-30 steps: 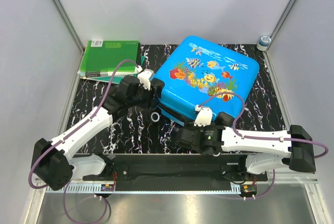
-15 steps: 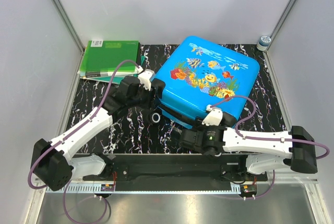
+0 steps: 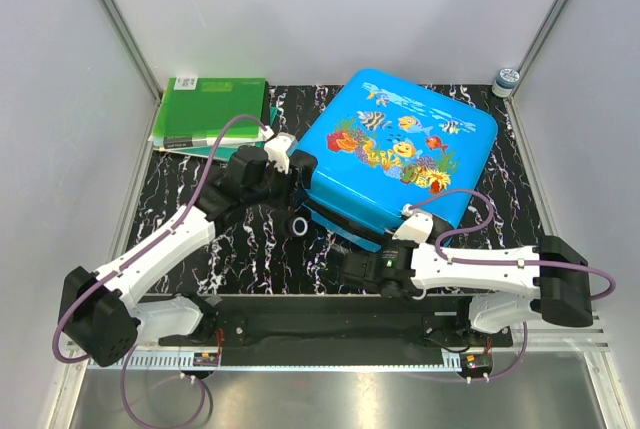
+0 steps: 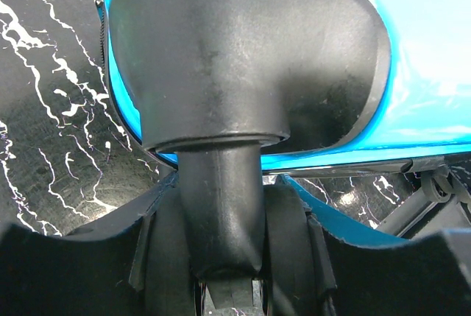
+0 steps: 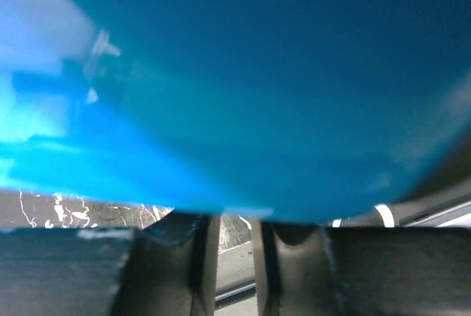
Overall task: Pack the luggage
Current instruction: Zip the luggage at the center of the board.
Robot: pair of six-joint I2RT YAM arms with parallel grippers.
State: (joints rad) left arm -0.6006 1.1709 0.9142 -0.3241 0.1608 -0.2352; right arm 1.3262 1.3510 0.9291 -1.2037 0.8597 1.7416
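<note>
We see the luggage [image 3: 400,149] lying shut and flat, fish print up, on the far right part of the bench [image 3: 180,179]. At its left corner the left gripper [image 3: 297,174] is clamped on one black wheel [image 4: 221,205] of the luggage. The right gripper [image 5: 232,235] sits low at the luggage's near edge, its fingers close together with a slit between them; we cannot tell whether they grip anything. Green folders [image 3: 210,109] lie in the bench's far left corner.
</note>
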